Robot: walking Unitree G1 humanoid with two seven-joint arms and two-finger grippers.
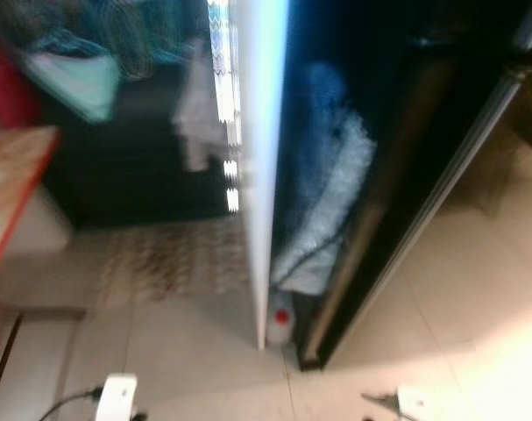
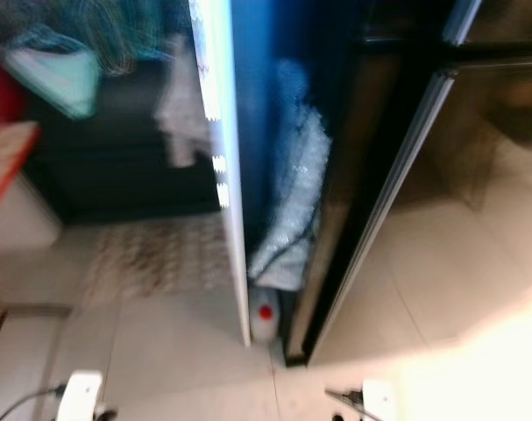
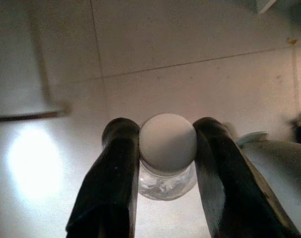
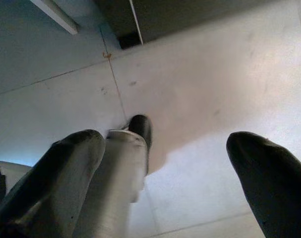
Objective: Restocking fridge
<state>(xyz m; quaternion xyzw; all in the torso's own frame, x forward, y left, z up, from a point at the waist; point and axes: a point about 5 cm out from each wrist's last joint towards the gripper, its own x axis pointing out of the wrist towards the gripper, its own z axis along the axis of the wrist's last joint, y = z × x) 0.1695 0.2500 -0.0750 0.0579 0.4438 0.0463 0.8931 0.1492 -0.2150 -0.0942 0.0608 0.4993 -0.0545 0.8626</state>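
My left gripper is shut on a small clear bottle with a white screw cap, one black finger on each side of its neck, over pale floor tiles. My right gripper hangs open above the floor with nothing between its fingers. In the blurred head views a partition panel beside the closed fridge is seen edge-on as a bright white strip. The gap between it and the fridge glows blue, with a crinkled pale bundle inside. A small bottle with a red cap stands low at the foot of the panel.
The dark closed fridge front with a silver rail runs along the right of the gap. A patterned mat lies on the tiles to the left. A wooden tabletop with a red edge juts in at far left. My own leg is below the right gripper.
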